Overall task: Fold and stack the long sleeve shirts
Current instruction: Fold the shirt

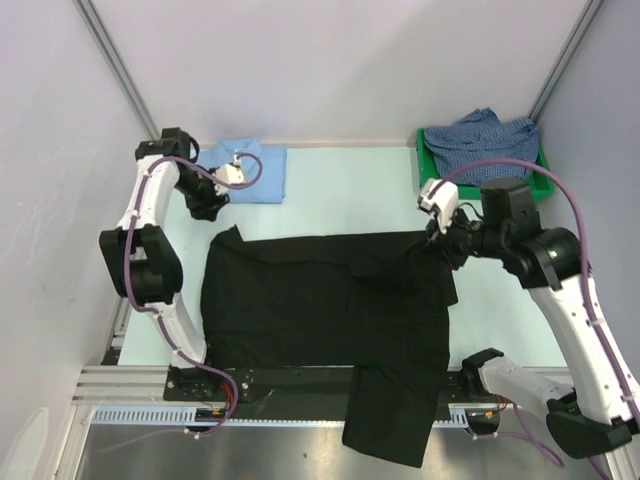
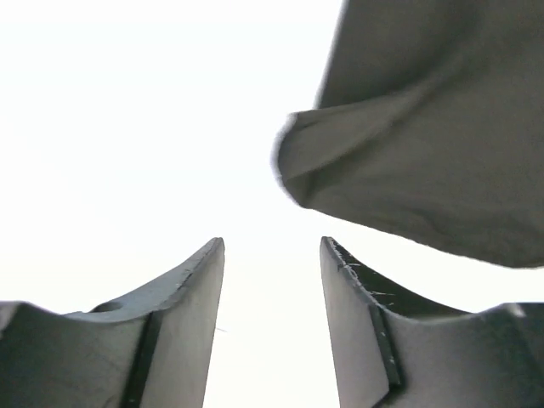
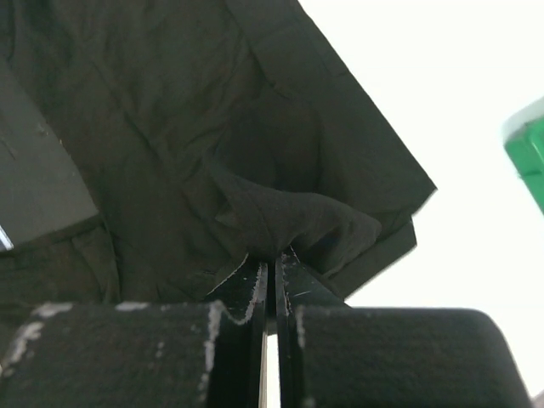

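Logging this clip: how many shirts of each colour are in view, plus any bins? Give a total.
black shirt: 1
light blue shirt: 1
blue-and-white checked shirt: 1
green bin: 1
Total: 4
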